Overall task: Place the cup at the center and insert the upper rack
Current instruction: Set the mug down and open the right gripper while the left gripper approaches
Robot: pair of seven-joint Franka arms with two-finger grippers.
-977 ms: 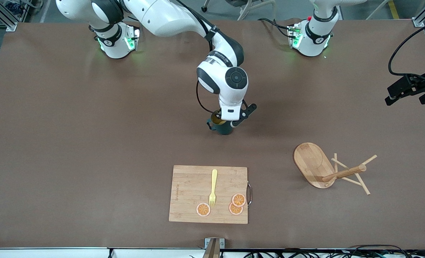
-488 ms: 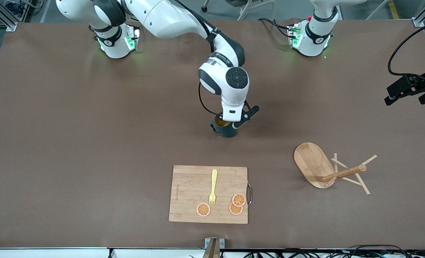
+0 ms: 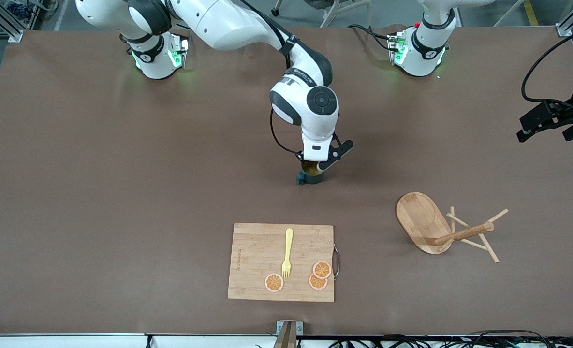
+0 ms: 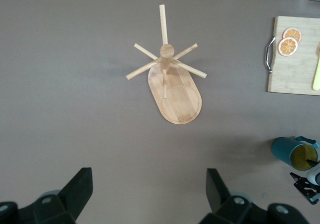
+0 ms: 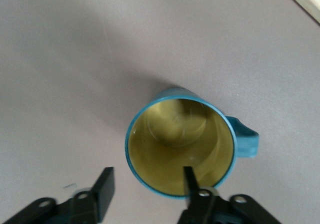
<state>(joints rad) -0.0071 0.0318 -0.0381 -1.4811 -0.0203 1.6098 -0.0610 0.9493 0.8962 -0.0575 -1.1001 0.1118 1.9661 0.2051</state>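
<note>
Cup (image 3: 309, 178) at mid-table: you see the dark teal mug with its mustard-yellow inside standing upright on the brown table (image 3: 97, 193), about midway between the two long edges and roughly centred between the arms' ends, its small handle sticking out from the side. Right gripper (image 5: 145, 186) sits directly over it; in the right wrist view the fingers are spread, one finger (image 5: 190, 181) dipping inside the rim and the other (image 5: 104, 185) outside the wall, with a visible gap to the wall, so they clamp nothing.

Upper rack (image 3: 441, 227), the light bamboo mug tree, stands upright toward the left arm's end of the table, nearer the front camera than the cup and well apart from it, its oval base flat and its post and thin pegs raised above the surface.

Left gripper (image 4: 145, 194) waits in the air near the table's short edge at the left arm's end, jaws spread wide and empty, its wrist camera looking down on the rack.

Near the long edge closest to the front camera you find a cutting board (image 3: 255, 241) carrying a yellow fork (image 3: 287, 253) and three orange slices (image 3: 321, 269).
</note>
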